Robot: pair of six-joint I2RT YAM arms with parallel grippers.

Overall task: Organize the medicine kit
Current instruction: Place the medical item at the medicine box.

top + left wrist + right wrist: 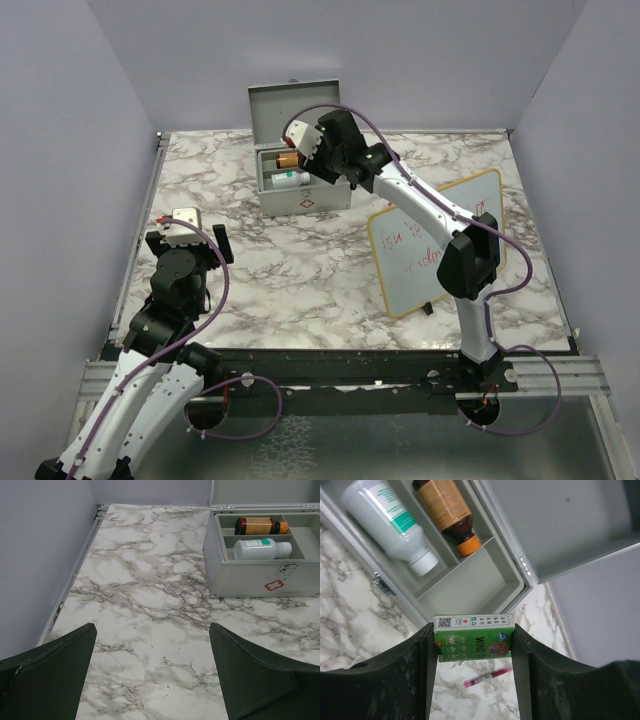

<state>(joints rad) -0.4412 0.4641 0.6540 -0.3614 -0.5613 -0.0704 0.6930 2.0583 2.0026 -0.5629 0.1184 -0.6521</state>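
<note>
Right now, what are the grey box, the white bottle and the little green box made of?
The grey box looks like painted metal: thin stiff walls, metal latch. The white bottle seems plastic: smooth, opaque, slight sheen. The little green box in the right claw looks like printed cardboard: sharp folded edges.

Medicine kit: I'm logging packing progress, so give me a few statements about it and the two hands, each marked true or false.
1. The medicine kit has its lid standing open. True.
2. The brown bottle and the white bottle share one compartment. False: a divider separates them, and each lies in its own.
3. The right hand holds a green box. True.
4. The left hand grips a bottle. False: it is open and empty over the table.
</note>
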